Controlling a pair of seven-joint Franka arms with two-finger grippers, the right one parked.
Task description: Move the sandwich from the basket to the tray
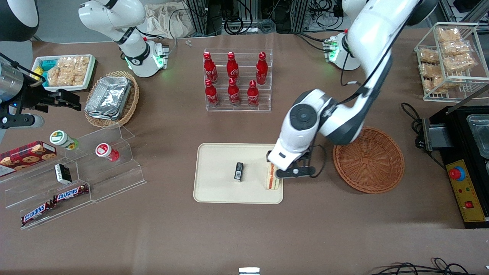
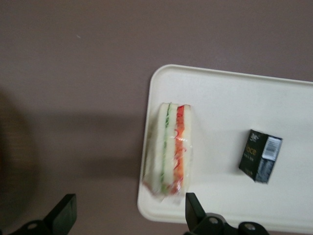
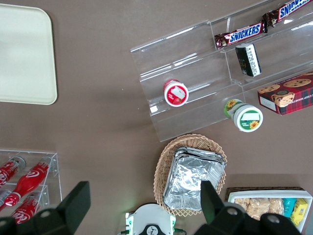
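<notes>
Right now the end effector point(image 1: 282, 172) hangs well above the tray's point(image 1: 217, 191) edge at the working arm's end, its two fingers point(image 2: 63, 213) spread wide apart with nothing between them. Directly below it lies the sandwich point(image 1: 272, 176), resting on the tray along that same edge, its red and green filling stripes facing up; in the wrist view the sandwich point(image 2: 168, 149) sits free of both fingertips, wrapped in clear film, its outer side close against the tray's point(image 2: 234, 98) low rim. A little farther in from the end effector, toward the parked arm's end, a small black box point(image 1: 238, 171) stands on the tray, well apart from the sandwich; the wrist view shows it point(image 2: 260, 155) with a white label on one side. Out from the end effector toward the working arm's end, the basket point(image 1: 369, 159) sits on the brown tabletop point(image 1: 244, 236) near the tray, with nothing lying in it. Farther from the front camera than the end effector, a clear rack holds six red bottles point(image 1: 232, 78) in two rows.
</notes>
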